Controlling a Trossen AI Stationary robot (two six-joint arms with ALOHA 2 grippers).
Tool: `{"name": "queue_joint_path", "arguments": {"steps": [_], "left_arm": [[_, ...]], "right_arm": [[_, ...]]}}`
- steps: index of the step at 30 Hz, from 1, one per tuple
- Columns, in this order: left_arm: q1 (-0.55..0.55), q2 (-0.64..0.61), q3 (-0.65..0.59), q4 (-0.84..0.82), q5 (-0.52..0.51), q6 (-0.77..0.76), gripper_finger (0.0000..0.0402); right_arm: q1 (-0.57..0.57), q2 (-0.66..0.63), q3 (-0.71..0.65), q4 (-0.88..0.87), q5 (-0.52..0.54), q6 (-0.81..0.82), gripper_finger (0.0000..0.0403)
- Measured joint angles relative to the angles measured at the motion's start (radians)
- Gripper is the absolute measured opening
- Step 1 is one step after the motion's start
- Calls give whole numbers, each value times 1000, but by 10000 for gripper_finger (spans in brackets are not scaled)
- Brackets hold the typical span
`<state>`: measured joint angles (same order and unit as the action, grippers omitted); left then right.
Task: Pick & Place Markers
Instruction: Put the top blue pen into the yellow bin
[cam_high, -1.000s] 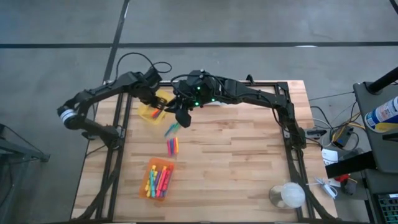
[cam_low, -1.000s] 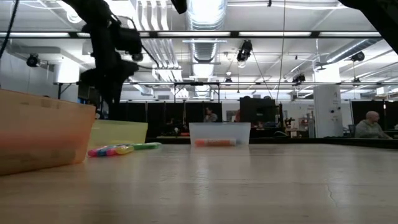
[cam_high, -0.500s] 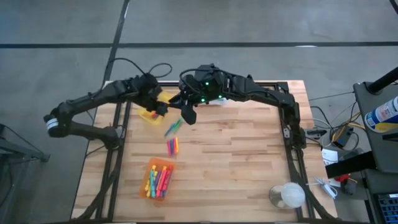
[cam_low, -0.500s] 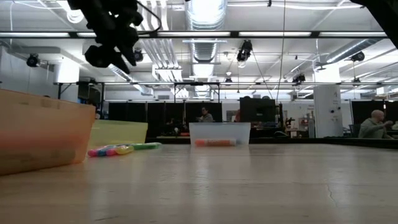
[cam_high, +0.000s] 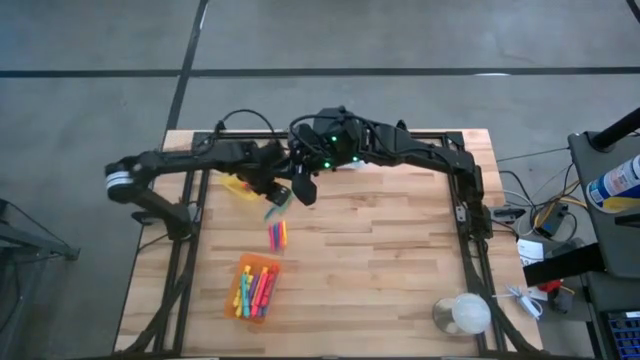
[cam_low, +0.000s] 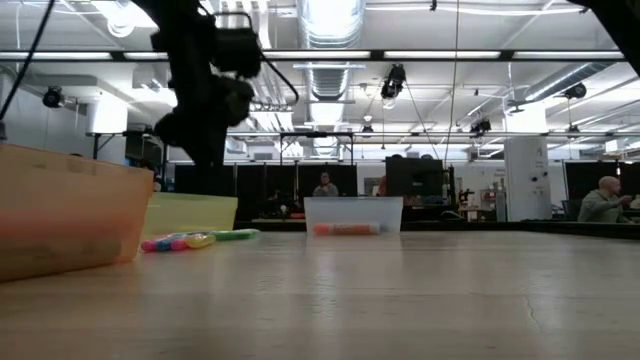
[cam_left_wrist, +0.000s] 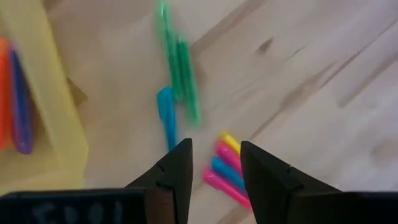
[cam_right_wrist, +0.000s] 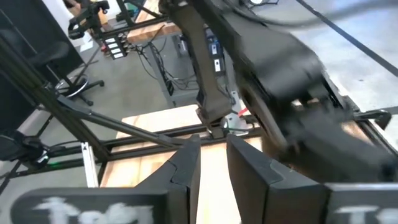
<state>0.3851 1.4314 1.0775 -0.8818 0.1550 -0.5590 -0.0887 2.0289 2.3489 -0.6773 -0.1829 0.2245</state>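
The left gripper (cam_left_wrist: 214, 171) hovers above the wooden table (cam_high: 380, 250), its two dark fingers (cam_left_wrist: 177, 174) a narrow gap apart and holding nothing. Just beyond its tips lie two green markers (cam_left_wrist: 179, 71) and a blue marker (cam_left_wrist: 166, 118); a yellow, pink and blue cluster (cam_left_wrist: 225, 168) lies directly beneath. The yellow bin (cam_left_wrist: 50, 106) sits beside them. The right gripper (cam_right_wrist: 212, 163), fingers slightly parted and empty, hangs close by.

At centre left of the high view we see a yellow bin (cam_high: 237, 185), an orange bin (cam_high: 256, 288) of mixed bright markers (cam_high: 255, 291), and pale wood table (cam_high: 380, 260). Our left wrist view shows green markers (cam_left_wrist: 178, 68), a blue marker (cam_left_wrist: 166, 116), and a yellow-pink-blue cluster (cam_left_wrist: 225, 168).
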Motion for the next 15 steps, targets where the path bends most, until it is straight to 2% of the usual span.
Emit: {"name": "queue_joint_path", "arguments": {"steps": [8, 15], "left_arm": [[-9, 180, -3, 2, -25, 57, 128], [-9, 262, -3, -16, -86, 83, 128]], "right_arm": [[19, 0, 0, 0, 1, -18, 72], [19, 1, 0, 1, 1, -24, 69]]}}
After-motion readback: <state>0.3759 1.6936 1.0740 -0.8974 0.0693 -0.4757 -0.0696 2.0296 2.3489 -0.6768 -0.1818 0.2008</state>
